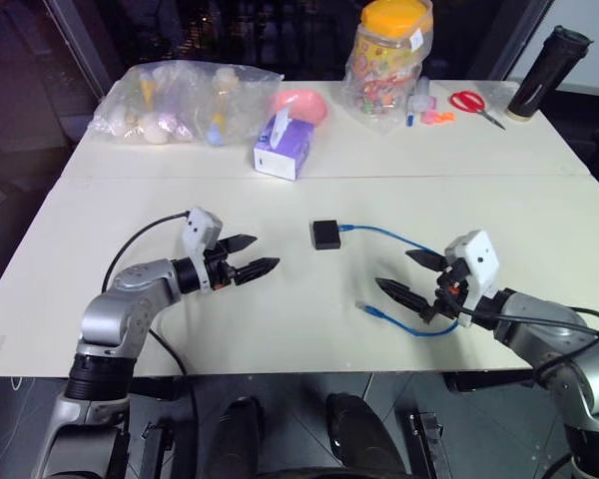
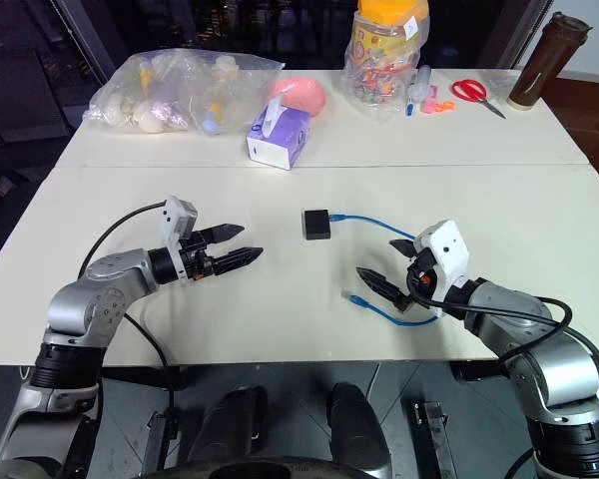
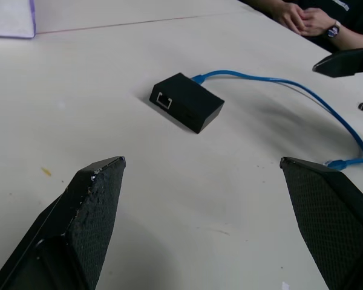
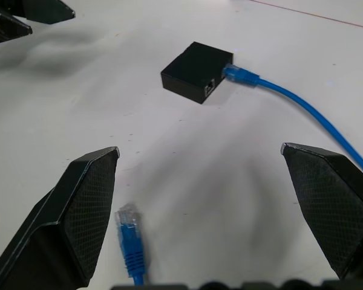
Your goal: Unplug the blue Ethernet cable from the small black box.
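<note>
Here, small flat matte-black square box (image 1: 326, 235) lies on white table (image 1: 280, 319), between left gripper (image 1: 251, 255) and right gripper (image 1: 409, 273), apart from both. Both grippers hover with fingers spread wide, holding nothing. Thin bright-blue Ethernet cable (image 1: 394, 238) plugged into box side facing right gripper, then curves under that gripper; free plug (image 4: 130, 232) lies on table well apart from box. Left wrist view shows empty port (image 3: 164, 100) on another box face; right wrist view shows seated plug (image 4: 239, 74).
</note>
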